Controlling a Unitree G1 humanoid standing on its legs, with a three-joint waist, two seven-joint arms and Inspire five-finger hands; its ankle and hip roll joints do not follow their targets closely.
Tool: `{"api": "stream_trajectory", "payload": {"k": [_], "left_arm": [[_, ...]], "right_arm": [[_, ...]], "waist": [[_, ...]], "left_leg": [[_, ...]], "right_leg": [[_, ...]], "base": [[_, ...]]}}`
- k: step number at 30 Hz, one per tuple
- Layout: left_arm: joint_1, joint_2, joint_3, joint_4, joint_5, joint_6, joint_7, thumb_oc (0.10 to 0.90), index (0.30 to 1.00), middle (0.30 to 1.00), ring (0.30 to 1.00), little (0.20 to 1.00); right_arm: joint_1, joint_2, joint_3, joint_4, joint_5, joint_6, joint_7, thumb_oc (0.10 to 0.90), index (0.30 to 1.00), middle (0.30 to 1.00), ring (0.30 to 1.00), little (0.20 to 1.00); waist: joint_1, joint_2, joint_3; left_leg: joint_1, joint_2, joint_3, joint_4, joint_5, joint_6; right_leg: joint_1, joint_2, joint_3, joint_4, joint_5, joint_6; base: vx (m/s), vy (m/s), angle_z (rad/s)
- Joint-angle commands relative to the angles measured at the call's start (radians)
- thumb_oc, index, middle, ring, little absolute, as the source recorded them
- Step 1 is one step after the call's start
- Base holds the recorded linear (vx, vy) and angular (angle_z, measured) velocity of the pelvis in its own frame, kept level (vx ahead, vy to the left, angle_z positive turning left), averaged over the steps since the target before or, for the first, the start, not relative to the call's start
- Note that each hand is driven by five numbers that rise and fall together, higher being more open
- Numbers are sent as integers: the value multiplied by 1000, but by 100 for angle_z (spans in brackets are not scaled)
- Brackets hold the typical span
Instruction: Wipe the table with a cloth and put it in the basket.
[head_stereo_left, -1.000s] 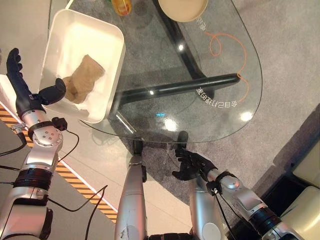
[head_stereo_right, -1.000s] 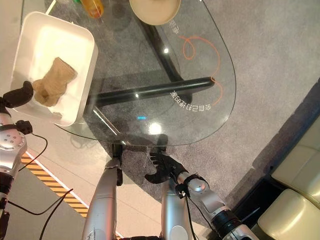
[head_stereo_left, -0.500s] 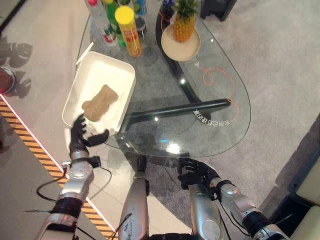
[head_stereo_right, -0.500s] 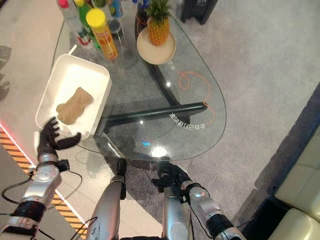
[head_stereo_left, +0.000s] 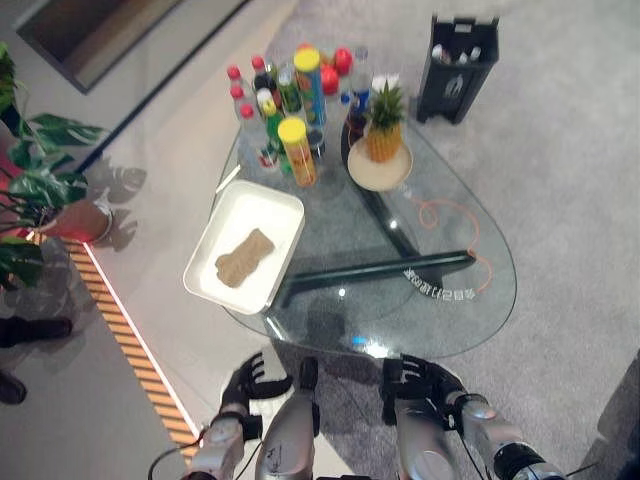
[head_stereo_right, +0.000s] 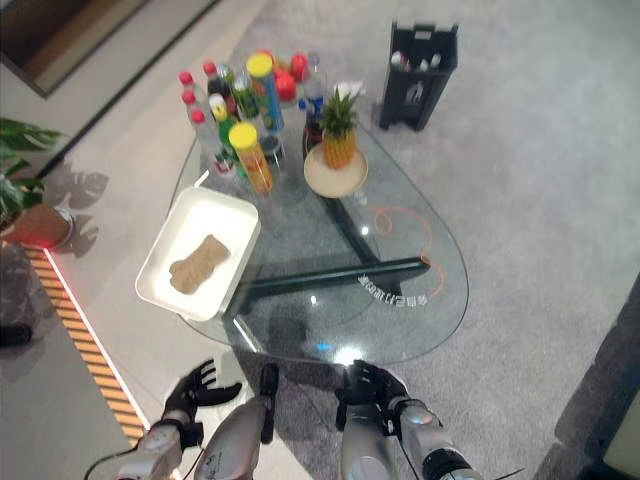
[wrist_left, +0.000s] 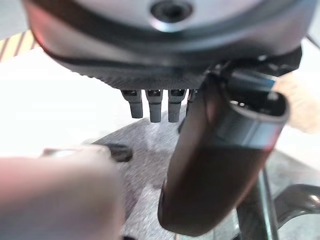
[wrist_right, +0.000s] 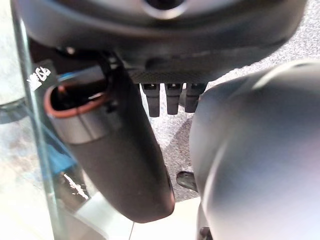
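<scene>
Two hands: both hang low, off the near edge of the rounded clear glass table (head_stereo_left: 470, 290) with its dark metal frame underneath.
Left hand (head_stereo_right: 190, 388): dark, empty, fingers (head_stereo_right: 203, 372) spread apart and relaxed, thumb standing out to the side, over the pale floor near the table's near-left edge.
Right hand (head_stereo_left: 420, 378): dark, empty, fingers (head_stereo_left: 395, 372) spread open, just off the table's near edge, over the grey carpet.
Cloth: a crumpled tan cloth (head_stereo_left: 244, 258) lies inside the white rectangular plastic basket (head_stereo_left: 285, 205), apart from both hands.
Basket: sits on the table's left side.
Far end of table: cluster of coloured bottles and cans (head_stereo_left: 290, 95); beside it a pineapple (head_stereo_left: 384, 128) on a round beige plate (head_stereo_left: 362, 176).
Beyond the table: black bin (head_stereo_left: 456, 55) on the carpet.
Left edge: potted green plant (head_stereo_left: 40, 180) on the floor.
</scene>
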Motion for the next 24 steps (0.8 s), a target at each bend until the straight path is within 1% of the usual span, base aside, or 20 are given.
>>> {"api": "stream_trajectory", "payload": {"k": [1,4,6,9,14,15,17,20,21,24], "left_arm": [[1,5,31,72,16,-31,-14,800,900,900,900,900],[3,-20,29,150,25,-36,-13,800,900,900,900,900],[6,-39,26,219,34,-50,-30,800,900,900,900,900],[13,-55,21,268,47,-58,-32,800,900,900,900,900],[13,-57,32,319,24,-32,-62,800,900,900,900,900],[13,-54,41,332,13,-27,-84,800,900,900,900,900],[11,-56,44,343,20,-34,-94,800,900,900,900,900],[11,-58,45,347,12,-27,-104,800,900,900,900,900],[8,-62,44,350,15,-16,-107,800,900,900,900,900],[6,-63,45,358,22,-14,-108,800,900,900,900,900]], "right_arm": [[74,34,-2,49,-4,-5,-17,800,900,900,900,900],[76,53,-12,116,-1,2,-23,800,900,900,900,900],[79,70,-19,181,-7,-7,-16,800,900,900,900,900],[85,86,-30,228,-18,-12,-23,800,900,900,900,900],[86,95,-40,266,-50,-30,-37,800,900,900,900,900],[88,97,-42,271,-70,-36,-44,800,900,900,900,900],[90,99,-42,282,-92,-42,-48,800,900,900,900,900],[94,103,-46,296,-107,-33,-49,800,900,900,900,900],[93,105,-49,313,-112,-31,-45,800,900,900,900,900],[91,106,-51,325,-118,-34,-40,800,900,900,900,900]], "waist": [[11,-65,-53],[9,-68,-90],[9,-67,-127],[6,-63,-164],[4,-59,-190],[1,-58,-199],[-3,-56,-210],[-7,-54,-223],[-8,-53,-229],[-7,-53,-236]], "left_leg": [[5,-84,-22,-49,66,35],[40,-73,-23,-84,73,32],[71,-64,-20,-116,78,30],[103,-52,-11,-141,78,27],[133,-45,-8,-171,80,28],[144,-43,-4,-182,80,29],[153,-40,1,-191,78,30],[165,-37,5,-200,75,31],[171,-36,8,-202,72,33],[177,-35,12,-204,68,35]], "right_leg": [[165,46,-34,-99,-10,-29],[193,39,-31,-130,6,-19],[220,36,-29,-164,20,-10],[246,31,-26,-194,33,-3],[267,25,-21,-216,45,8],[272,22,-19,-219,45,11],[277,20,-18,-223,46,13],[285,17,-15,-231,50,17],[288,15,-13,-234,51,18],[293,12,-14,-235,51,20]], "base": [[88,-30,-3],[77,-24,-6],[117,-17,-2],[89,-3,-3],[49,3,-5],[46,7,-1],[43,12,-1],[46,22,-2],[33,19,-2],[10,5,0]]}}
